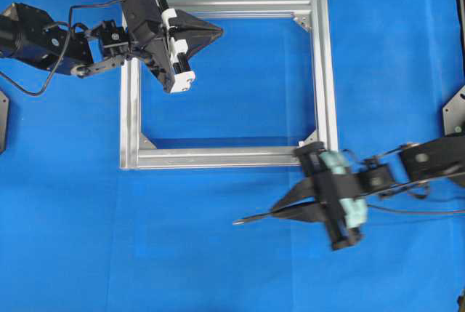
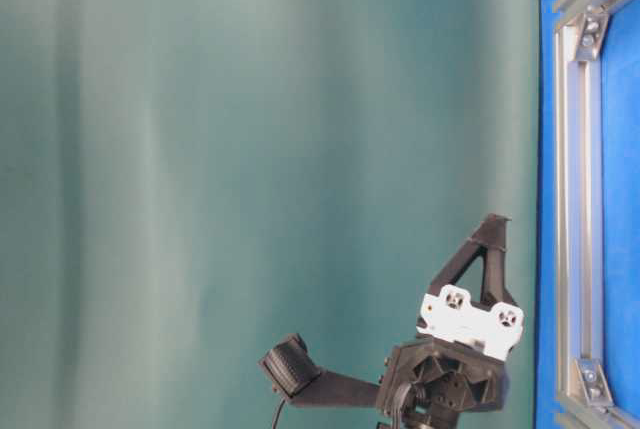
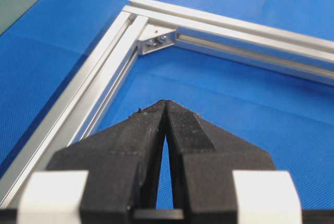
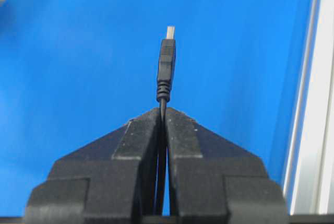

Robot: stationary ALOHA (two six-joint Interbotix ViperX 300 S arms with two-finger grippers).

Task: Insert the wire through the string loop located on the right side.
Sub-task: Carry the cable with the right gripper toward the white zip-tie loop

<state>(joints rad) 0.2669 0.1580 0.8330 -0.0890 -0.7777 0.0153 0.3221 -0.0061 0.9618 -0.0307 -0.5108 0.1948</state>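
My right gripper (image 1: 275, 214) is shut on the wire (image 1: 251, 218). It hovers over the blue mat just in front of the aluminium frame's (image 1: 218, 158) near bar. In the right wrist view the wire's black plug (image 4: 166, 62) with its metal tip sticks out past the closed fingertips (image 4: 177, 122), pointing straight ahead along the near bar. My left gripper (image 1: 218, 30) is shut on nothing and hangs over the frame's far left corner; its tips (image 3: 165, 104) meet above the mat inside the frame (image 3: 104, 67). The string loop is hidden.
Silver corner brackets (image 1: 309, 140) sit inside the frame's corners, one of them close to my right wrist. A bracket (image 3: 156, 38) lies ahead of the left gripper. The frame's bar (image 4: 318, 104) runs along the right edge of the right wrist view. Blue mat surrounds the frame.
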